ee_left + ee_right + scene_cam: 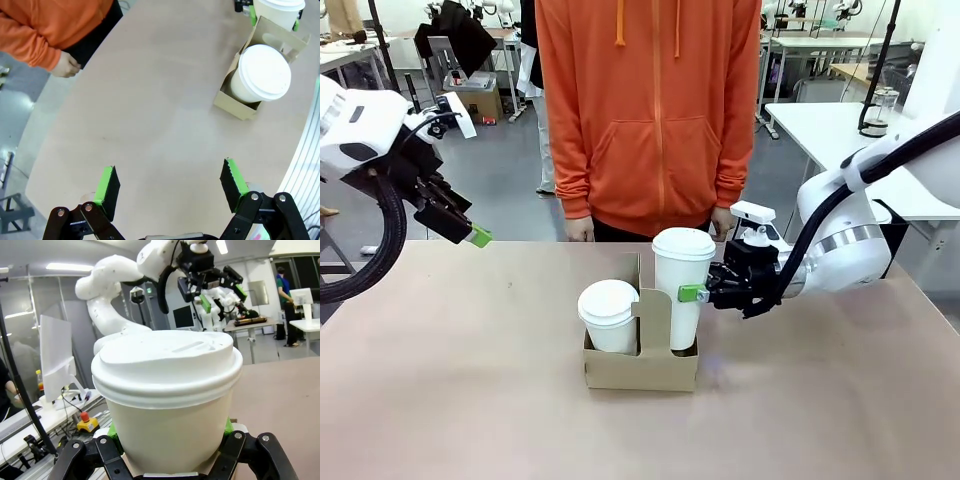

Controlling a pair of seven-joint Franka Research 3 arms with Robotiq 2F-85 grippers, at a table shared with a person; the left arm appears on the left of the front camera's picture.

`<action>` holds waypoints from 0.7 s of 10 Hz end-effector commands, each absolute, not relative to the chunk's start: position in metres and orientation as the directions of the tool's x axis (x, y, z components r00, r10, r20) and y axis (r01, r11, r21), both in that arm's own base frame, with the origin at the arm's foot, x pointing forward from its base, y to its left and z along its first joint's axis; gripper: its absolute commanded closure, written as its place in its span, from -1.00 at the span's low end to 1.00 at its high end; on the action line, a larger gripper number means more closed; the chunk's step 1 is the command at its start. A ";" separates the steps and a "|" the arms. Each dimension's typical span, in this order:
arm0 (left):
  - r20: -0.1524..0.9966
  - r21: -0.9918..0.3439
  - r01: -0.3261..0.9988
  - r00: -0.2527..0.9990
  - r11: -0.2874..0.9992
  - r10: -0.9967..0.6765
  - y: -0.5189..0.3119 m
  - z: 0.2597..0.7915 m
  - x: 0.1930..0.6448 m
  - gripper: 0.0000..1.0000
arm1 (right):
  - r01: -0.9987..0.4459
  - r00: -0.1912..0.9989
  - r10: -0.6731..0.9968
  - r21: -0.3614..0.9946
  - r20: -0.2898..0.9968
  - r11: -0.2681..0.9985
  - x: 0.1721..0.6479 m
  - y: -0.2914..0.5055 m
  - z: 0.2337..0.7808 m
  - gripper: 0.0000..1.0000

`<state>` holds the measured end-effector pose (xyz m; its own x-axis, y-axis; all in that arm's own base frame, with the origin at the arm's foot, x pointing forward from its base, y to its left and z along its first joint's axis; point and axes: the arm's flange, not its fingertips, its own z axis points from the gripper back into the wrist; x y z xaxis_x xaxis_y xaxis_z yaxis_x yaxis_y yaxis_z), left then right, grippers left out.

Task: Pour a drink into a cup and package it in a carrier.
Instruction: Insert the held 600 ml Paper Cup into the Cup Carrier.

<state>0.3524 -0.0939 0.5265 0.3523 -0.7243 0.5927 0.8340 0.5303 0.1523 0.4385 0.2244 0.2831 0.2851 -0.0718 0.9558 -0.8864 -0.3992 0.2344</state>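
Front view: your right end effector (694, 293) grips the unprinted cup (682, 285) in the carrier (642, 365); left end effector (170, 187) hangs wide, unlabelled too.

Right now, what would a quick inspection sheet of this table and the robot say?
Surface: table is tan and bare around the carrier.
Job's things: tall cup, lidded, is being lowered into the carrier, into its slot on the robot's right; a short cup, also lidded, fills the other slot. No jug seen.
Clutter: nothing seen on the table.
Grippers: right gripper has its jaws closed around the tall cup; left gripper hangs open above the table, holding nothing.
Cables: a black hose loops along the left arm, another along the right arm.
Surroundings: a person in an orange hoodie stands at the far side; other tables behind.
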 end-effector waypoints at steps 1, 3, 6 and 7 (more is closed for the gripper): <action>0.584 0.149 0.829 0.367 0.540 -0.724 -0.093 0.528 0.350 -1.00 | -0.874 0.254 -0.066 0.200 0.965 -0.443 0.438 0.226 0.278 -0.60; 0.584 0.149 0.829 0.367 0.540 -0.724 -0.093 0.528 0.350 -1.00 | -0.863 0.237 -0.053 0.185 0.970 -0.470 0.438 0.228 0.268 -0.60; 0.584 0.149 0.829 0.367 0.540 -0.724 -0.093 0.528 0.350 -1.00 | -0.865 0.167 -0.041 0.126 0.985 -0.485 0.440 0.230 0.255 -0.60; 0.584 0.149 0.829 0.367 0.540 -0.724 -0.093 0.528 0.350 -1.00 | -0.867 0.140 -0.033 0.107 0.990 -0.487 0.441 0.230 0.251 -0.60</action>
<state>0.3524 -0.0939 0.5265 0.3524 -0.7243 0.5927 0.8340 0.5304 0.1523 0.4379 0.2275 0.2542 0.1981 -0.0353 0.9795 -0.8677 -0.4712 0.1585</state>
